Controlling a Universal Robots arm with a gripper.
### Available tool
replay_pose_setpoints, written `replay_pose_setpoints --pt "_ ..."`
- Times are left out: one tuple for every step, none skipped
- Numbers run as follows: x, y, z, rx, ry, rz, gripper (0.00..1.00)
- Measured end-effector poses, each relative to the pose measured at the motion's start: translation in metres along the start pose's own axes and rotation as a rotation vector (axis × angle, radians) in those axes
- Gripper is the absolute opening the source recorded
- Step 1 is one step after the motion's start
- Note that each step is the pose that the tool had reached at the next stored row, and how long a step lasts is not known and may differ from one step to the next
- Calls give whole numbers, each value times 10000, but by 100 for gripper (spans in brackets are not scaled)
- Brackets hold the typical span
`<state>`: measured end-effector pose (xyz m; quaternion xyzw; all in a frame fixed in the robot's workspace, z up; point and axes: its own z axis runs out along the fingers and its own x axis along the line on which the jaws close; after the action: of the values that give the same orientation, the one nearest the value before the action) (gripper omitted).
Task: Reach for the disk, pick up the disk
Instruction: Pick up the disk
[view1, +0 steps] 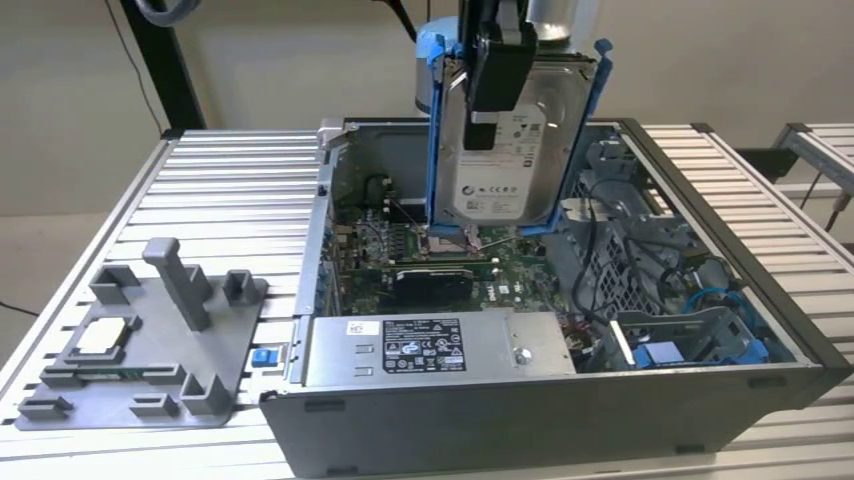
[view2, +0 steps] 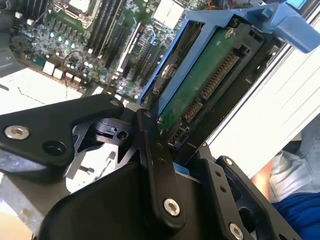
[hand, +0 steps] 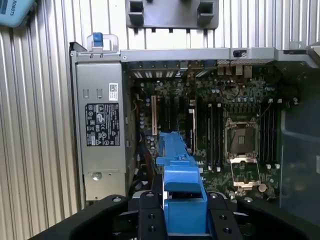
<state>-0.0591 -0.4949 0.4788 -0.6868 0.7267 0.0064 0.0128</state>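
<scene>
**A:** Status?

**B:** Pick step is effectively done, I reckon. My gripper (view1: 499, 70) is clamped on the disk (view1: 514, 140), fingers (view2: 159, 165) closed against its blue bracket (hand: 179, 175). Disk hangs upright, lifted clear above the open computer case (view1: 747, 385).

**A:** What's left in the case?

**B:** Motherboard (hand: 220, 125) on the floor, grey power supply box (hand: 101, 125) along one wall, cables and blue drive cage (view1: 694, 335) at the opposite end.

**A:** Next?

**B:** Judging from this: keep grip firm, disk vertical, bracket clear of the case walls.
</scene>
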Motion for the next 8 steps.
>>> replay_pose_setpoints --pt "21 -11 0 -1 -1 0 0" --pt "42 -22 -1 -2 -1 0 0" --pt "65 -34 -1 -3 -1 0 0" --pt "84 -43 -2 -4 -1 0 0" --pt "105 -54 -2 -6 -1 0 0" --pt "128 -66 -3 -7 -2 0 0" --pt "149 -78 -3 -8 -2 0 0" --pt "170 -88 -4 -9 -3 0 0"
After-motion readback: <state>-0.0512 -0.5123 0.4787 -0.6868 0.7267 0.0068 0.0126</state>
